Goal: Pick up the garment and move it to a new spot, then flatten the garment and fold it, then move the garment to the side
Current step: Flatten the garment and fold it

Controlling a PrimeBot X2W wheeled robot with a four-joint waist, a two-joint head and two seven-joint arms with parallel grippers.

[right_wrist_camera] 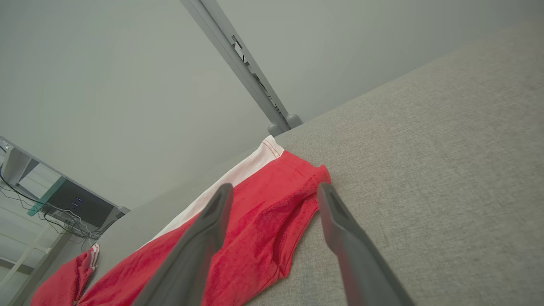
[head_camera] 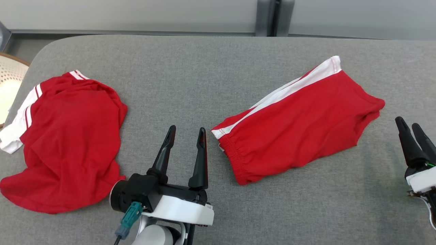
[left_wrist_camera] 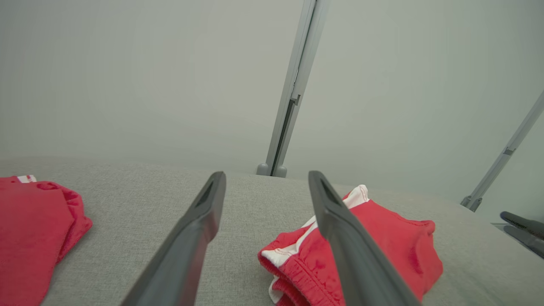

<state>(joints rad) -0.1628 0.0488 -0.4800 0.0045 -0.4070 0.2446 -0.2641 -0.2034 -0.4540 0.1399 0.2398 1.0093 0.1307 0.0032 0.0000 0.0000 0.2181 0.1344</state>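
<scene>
Lying folded, red shorts (head_camera: 299, 122), left hand (head_camera: 187, 129) spread empty, right hand (head_camera: 409, 124) spread empty

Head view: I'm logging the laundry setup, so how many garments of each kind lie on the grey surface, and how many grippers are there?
Red shirt: 1
Red shorts: 1
Grippers: 2 (left gripper, right gripper)
Total: 4
</scene>
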